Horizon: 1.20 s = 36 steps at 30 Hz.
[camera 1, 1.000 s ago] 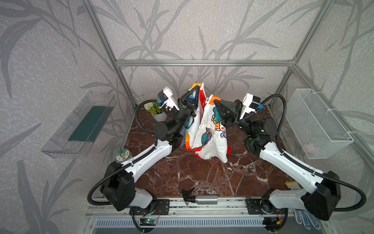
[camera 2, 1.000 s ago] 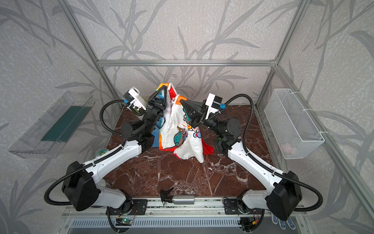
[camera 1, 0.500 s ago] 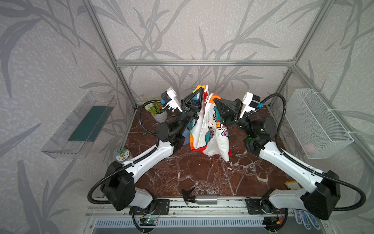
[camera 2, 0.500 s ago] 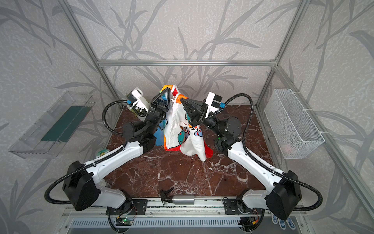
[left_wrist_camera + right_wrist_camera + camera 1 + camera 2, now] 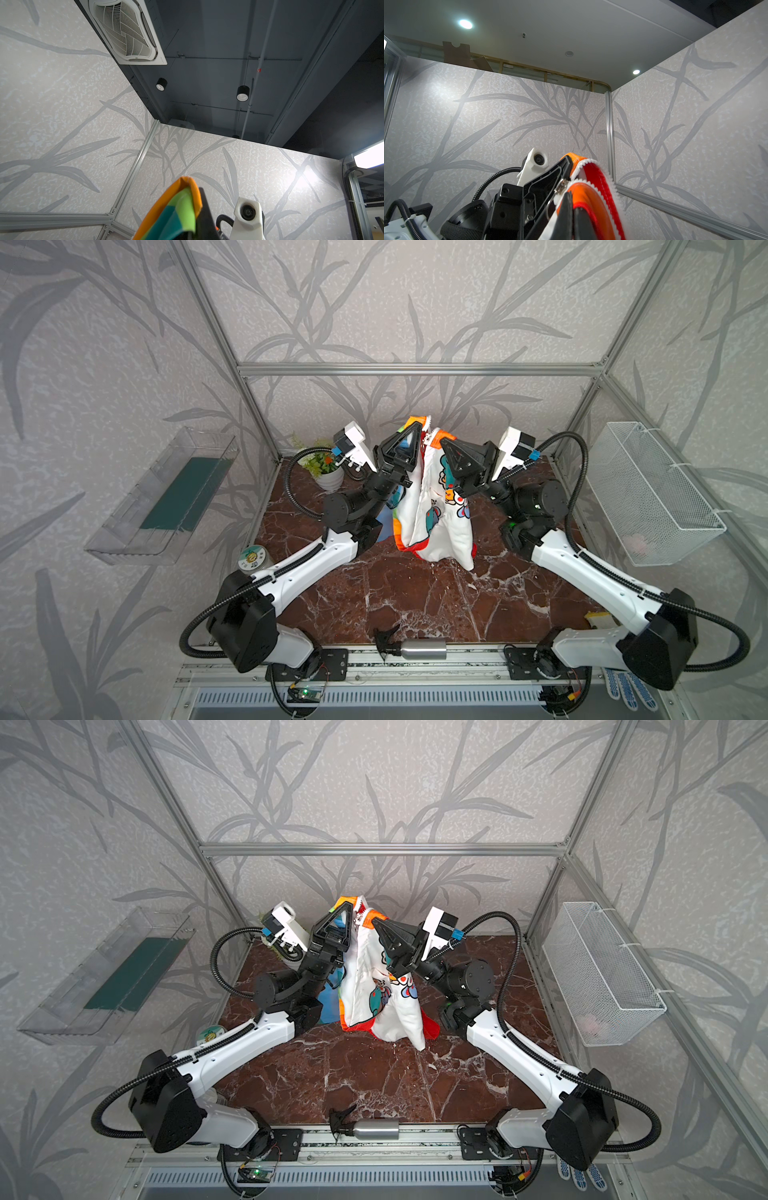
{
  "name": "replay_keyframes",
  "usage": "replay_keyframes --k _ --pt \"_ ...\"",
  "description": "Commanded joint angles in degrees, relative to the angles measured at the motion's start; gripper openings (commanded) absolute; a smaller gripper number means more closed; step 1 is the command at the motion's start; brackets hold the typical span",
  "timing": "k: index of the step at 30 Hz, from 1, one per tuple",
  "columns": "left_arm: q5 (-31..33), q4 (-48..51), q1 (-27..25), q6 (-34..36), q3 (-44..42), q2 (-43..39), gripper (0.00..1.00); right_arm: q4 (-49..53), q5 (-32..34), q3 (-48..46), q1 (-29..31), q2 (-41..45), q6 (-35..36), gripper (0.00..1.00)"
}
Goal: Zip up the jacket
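Observation:
The jacket [image 5: 432, 526] [image 5: 374, 1002] hangs in the middle of both top views, white with cartoon prints and an orange edge, its red lower end down near the marble table [image 5: 415, 597]. My left gripper [image 5: 415, 429] [image 5: 347, 905] and right gripper [image 5: 442, 443] [image 5: 374, 921] point upward side by side, each shut on one top edge. The left wrist view shows orange, green and teal fabric [image 5: 178, 209] clamped at the left gripper [image 5: 199, 199]. The right wrist view shows the right gripper [image 5: 571, 195] shut on orange-red fabric [image 5: 591, 199] beside white zipper teeth [image 5: 609, 187] and the metal slider [image 5: 560, 188].
A potted plant [image 5: 324, 466] stands at the back left and a round tin [image 5: 251, 558] by the left arm. A spray bottle [image 5: 415, 649] lies on the front rail. A clear bin [image 5: 166, 497] and a wire basket [image 5: 648, 497] hang on the side walls.
The left gripper has shifted right, closer to the right gripper. The hanging jacket has swung right with it and drawn together. Both grippers stayed shut.

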<state>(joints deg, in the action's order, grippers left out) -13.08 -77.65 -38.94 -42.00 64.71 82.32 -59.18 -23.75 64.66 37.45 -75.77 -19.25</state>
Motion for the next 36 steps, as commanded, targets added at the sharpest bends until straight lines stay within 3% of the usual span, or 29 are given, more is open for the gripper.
replay_keyframes --k 1,36 --pt "-0.2 -3.6 -0.3 0.8 0.9 -1.3 0.00 -3.8 1.1 1.0 0.1 0.2 -0.4 0.00" --pt "-0.1 -3.5 -1.1 0.8 -1.3 -1.7 0.00 -5.8 2.5 1.1 -0.8 -0.4 -3.0 0.00"
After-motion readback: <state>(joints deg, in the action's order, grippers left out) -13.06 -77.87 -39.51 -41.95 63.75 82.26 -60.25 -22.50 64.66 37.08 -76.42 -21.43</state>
